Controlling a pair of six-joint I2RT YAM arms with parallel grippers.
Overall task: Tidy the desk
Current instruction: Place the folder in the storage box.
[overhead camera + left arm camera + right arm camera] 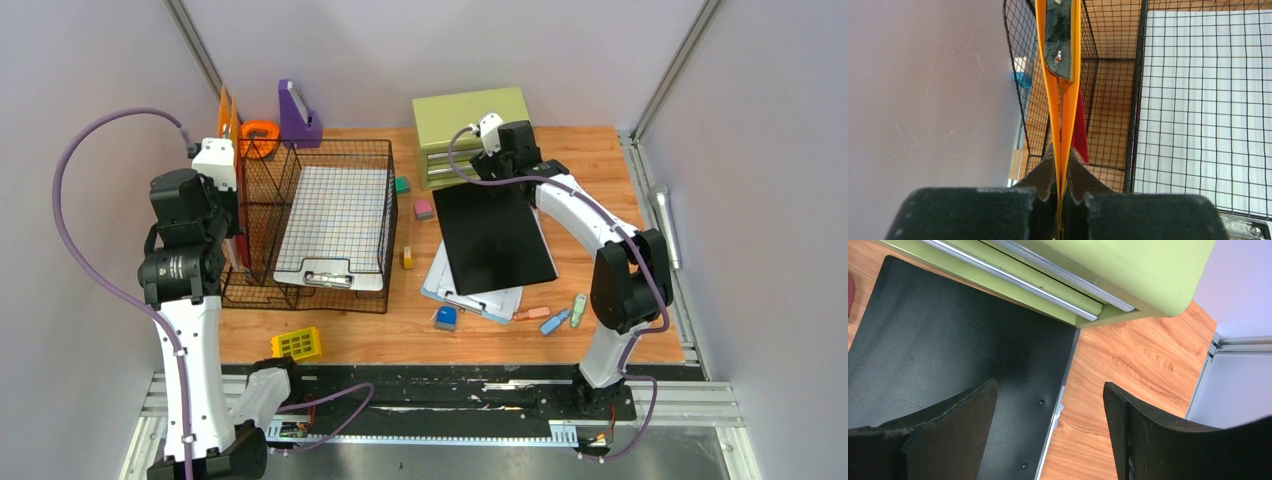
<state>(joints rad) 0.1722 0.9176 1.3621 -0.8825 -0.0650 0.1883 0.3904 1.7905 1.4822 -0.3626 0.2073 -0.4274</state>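
Note:
The desk (590, 165) is orange-brown wood-grain. My left gripper (1061, 155) is shut on the edge of an upright orange clipboard (1064, 107) with a black clip. It holds the clipboard at the left wall of a black wire basket (300, 300); a red sheet (1080, 132) stands just behind. In the top view this gripper (226, 165) is at the basket's left side. My right gripper (1050, 385) is open and empty. It hovers over the far right corner of a flat black board (948, 350), next to the green drawer cabinet (1128, 270). In the top view it (497, 158) sits by the cabinet (470, 118).
A white grid-paper clipboard (335, 225) lies in the basket. The black board (492, 235) lies on a blue clipboard (470, 295). Small erasers (423, 209) and highlighters (555, 320) are scattered around. A yellow grid block (297, 344) is at the front. A purple file stand (297, 115) and an orange tape dispenser (258, 135) are at the back.

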